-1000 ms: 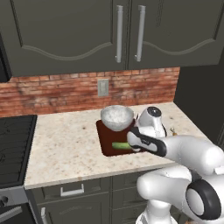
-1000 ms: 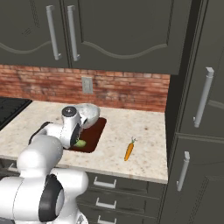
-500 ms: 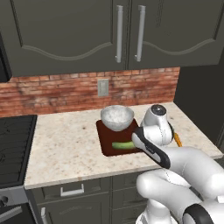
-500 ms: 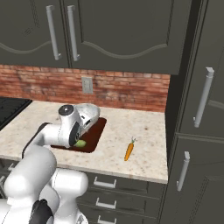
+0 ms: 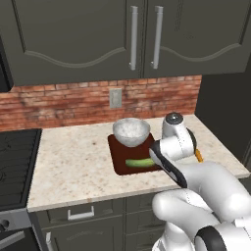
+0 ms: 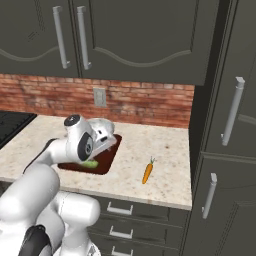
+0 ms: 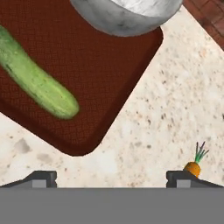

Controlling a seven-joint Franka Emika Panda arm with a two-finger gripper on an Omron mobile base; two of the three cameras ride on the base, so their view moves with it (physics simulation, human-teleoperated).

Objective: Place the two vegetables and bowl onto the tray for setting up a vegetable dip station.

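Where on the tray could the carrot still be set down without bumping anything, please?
A bare strip of tray lies between the cucumber and the bowl, reaching the rounded corner nearest the carrot. The bowl's end is crowded. The open gripper hovers over speckled counter between tray and carrot, also free.

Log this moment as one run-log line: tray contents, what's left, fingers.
tray: bowl and cucumber on it | carrot: on counter, off tray | gripper: fingers open, empty, above counter between tray and carrot
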